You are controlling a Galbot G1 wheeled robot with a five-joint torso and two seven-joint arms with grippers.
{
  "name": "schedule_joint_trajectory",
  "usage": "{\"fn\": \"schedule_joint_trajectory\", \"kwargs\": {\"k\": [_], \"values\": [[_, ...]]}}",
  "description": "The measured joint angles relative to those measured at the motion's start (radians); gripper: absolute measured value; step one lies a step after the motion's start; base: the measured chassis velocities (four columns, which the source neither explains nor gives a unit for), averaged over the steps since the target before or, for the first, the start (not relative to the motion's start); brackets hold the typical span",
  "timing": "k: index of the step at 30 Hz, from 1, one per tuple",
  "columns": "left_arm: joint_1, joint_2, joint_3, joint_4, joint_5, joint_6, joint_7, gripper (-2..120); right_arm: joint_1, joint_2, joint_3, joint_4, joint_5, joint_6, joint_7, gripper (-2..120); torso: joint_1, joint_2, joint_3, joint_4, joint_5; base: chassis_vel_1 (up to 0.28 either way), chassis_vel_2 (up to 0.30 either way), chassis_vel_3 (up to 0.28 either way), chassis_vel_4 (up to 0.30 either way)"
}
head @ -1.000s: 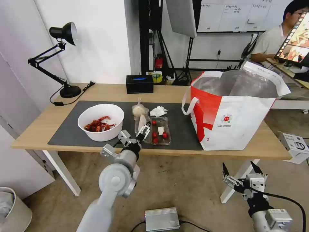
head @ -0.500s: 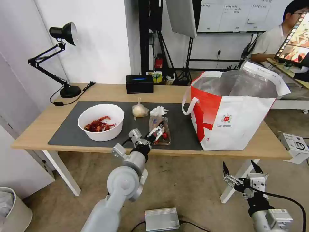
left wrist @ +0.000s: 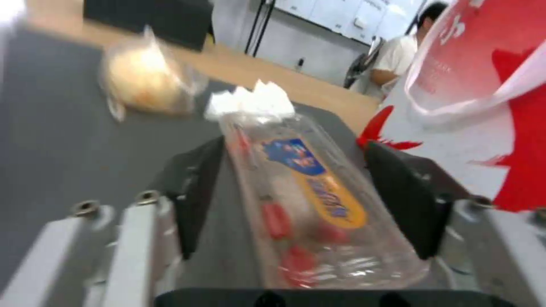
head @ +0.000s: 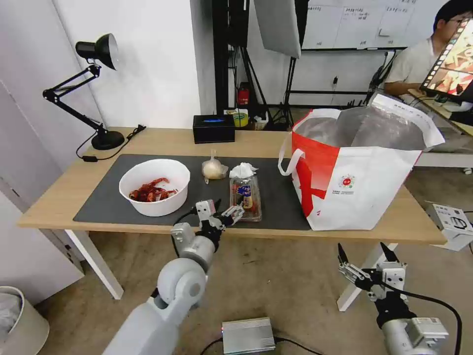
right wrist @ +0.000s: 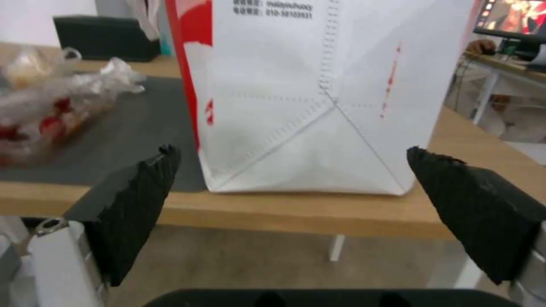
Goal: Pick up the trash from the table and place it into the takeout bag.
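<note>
The clamshell tray (head: 245, 198) of cherry tomatoes lies on the dark mat (head: 98, 197) near the front edge of the surface (head: 59, 197), just beside the takeout bag (head: 354, 182). The left pincer (head: 225, 213) sits at the tray's near end, jaws spread wide; in the left wrist view the tray (left wrist: 307, 200) lies between the two fingers (left wrist: 196, 192) with gaps on both sides, nothing gripped. Behind the tray are the crumpled tissue (head: 242, 170) and the knotted bag (head: 213, 169), then the white bowl (head: 154, 186) farther from the takeout bag. The right pincer (head: 362, 268) hangs low in front of the surface, below the takeout bag, wide open and empty.
</note>
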Motion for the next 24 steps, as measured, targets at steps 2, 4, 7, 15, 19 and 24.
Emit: {"fn": "schedule_joint_trajectory", "kwargs": {"k": [2, 4, 7, 15, 19, 24], "values": [[-0.002, 0.022, 0.0, 0.003, 0.04, -0.008, 0.022, 62, 0.007, -0.001, -0.004, 0.0, 0.012, 0.0, -0.002, 100, 0.0, 0.0, 0.0, 0.0, 0.0, 0.0, 0.0, 0.0, 0.0], [-0.009, 0.054, 0.002, 0.008, 0.095, -0.02, 0.056, 51, 0.023, -0.006, -0.015, 0.0, 0.046, -0.002, -0.004, 100, 0.0, 0.0, 0.0, 0.0, 0.0, 0.0, 0.0, 0.0, 0.0], [-0.018, 0.073, 0.007, 0.012, 0.137, -0.029, 0.081, 40, 0.041, -0.013, -0.025, 0.0, 0.082, -0.007, -0.004, 100, 0.0, 0.0, 0.0, 0.0, 0.0, 0.0, 0.0, 0.0, 0.0], [-0.063, 0.107, 0.051, 0.041, 0.278, -0.062, 0.165, 13, 0.097, -0.039, -0.057, 0.002, 0.188, -0.052, 0.015, 100, 0.0, 0.0, 0.0, 0.0, 0.0, 0.0, 0.0, 0.0, 0.0], [-0.096, 0.127, 0.084, 0.06, 0.339, -0.074, 0.2, 0, 0.134, -0.047, -0.084, -0.002, 0.232, -0.073, 0.03, 100, 0.0, 0.0, 0.0, -0.0001, 0.0, 0.0, 0.0, 0.0, 0.0], [-0.132, 0.159, 0.113, 0.087, 0.411, -0.095, 0.242, 0, 0.177, -0.05, -0.128, -0.017, 0.291, -0.095, 0.05, 100, 0.0, 0.0, 0.0, -0.0001, 0.0, 0.0, 0.0, 0.0, 0.0]]}}
